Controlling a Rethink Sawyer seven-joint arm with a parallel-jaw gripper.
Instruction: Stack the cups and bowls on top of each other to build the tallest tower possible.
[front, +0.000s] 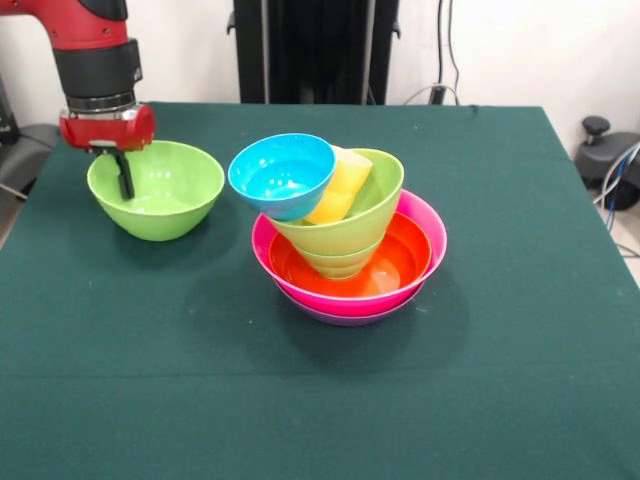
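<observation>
Front view, tower (350, 255) leaning left, yellow cup (342, 185) tilted (blue bowl (282, 175) tipped)

Arm: mine, one, red and black, entering from above and descending near vertical. Wrist: black ribbed collar above a red flange, squared over my jaws. Gripper (124, 172): pointing straight down; a single dark finger (125, 176) shows below the flange, and the spacing of my jaws cannot be made out. Held between my jaws: the rim of the left green bowl.
</observation>
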